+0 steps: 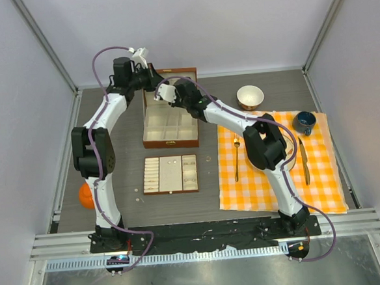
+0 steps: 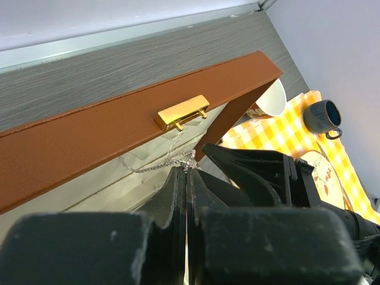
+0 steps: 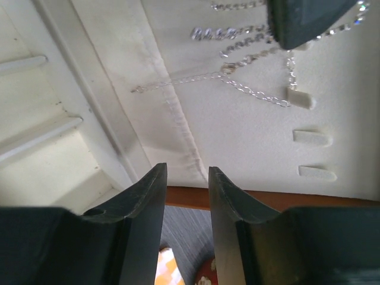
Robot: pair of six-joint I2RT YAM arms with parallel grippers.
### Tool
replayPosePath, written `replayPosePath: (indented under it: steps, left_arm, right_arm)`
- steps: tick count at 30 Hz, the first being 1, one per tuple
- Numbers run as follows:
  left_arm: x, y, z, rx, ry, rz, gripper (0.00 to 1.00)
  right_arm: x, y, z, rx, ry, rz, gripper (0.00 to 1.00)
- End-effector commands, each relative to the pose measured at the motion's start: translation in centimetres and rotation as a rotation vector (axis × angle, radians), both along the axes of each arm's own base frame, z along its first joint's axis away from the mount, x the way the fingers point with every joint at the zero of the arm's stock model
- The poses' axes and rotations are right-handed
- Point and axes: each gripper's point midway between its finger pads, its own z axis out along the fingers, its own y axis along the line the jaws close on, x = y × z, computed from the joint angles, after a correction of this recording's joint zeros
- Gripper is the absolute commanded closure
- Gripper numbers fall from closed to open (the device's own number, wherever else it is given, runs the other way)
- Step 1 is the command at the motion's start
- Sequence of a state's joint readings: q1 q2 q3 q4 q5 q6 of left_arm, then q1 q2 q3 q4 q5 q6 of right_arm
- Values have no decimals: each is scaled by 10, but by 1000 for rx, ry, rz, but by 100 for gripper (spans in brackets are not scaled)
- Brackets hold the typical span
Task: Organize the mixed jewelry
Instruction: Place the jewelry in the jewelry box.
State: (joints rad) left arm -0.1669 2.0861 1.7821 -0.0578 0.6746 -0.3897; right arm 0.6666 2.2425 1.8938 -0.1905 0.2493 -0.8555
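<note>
blocked: box lid [image 2: 89, 139], left tool [image 2: 187, 178] | free: table [image 1: 128, 141] left of box [image 1: 169, 127], apparently

Open jewelry box [image 1: 170, 127] at mid-counter [image 1: 181, 208], jewelry tray [image 1: 171, 174] just before it, checked cloth [image 1: 252, 193] to their right bearing fork [image 1: 236, 159], knife [image 1: 303, 160] and mug [image 1: 304, 122], bowl [image 1: 250, 97] behind the cloth, chain necklace [image 3: 178, 82] against the box's lid lining

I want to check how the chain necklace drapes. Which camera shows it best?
Right wrist: the chain necklace lies sharp against the cream lid lining. Left wrist shows only a short loop at the left end effector. Top external hides it behind the arms.
</note>
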Motion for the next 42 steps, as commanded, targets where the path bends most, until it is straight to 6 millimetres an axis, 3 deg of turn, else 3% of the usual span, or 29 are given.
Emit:
replayPosePath:
  steps: [1, 30, 35, 42]
  left_arm:
    - [3, 0, 14, -10, -45, -5, 100]
    - [9, 3, 5, -10, -30, -5, 100]
    - [9, 4, 4, -8, -33, -5, 100]
    - [8, 4, 3, -9, -31, -7, 100]
  right_arm:
    - [15, 6, 44, 28, -139, -9, 59]
    - [33, 10, 1, -36, -138, -10, 58]
    - [33, 9, -4, -40, -130, -7, 63]
    - [34, 10, -5, -42, -131, -7, 80]
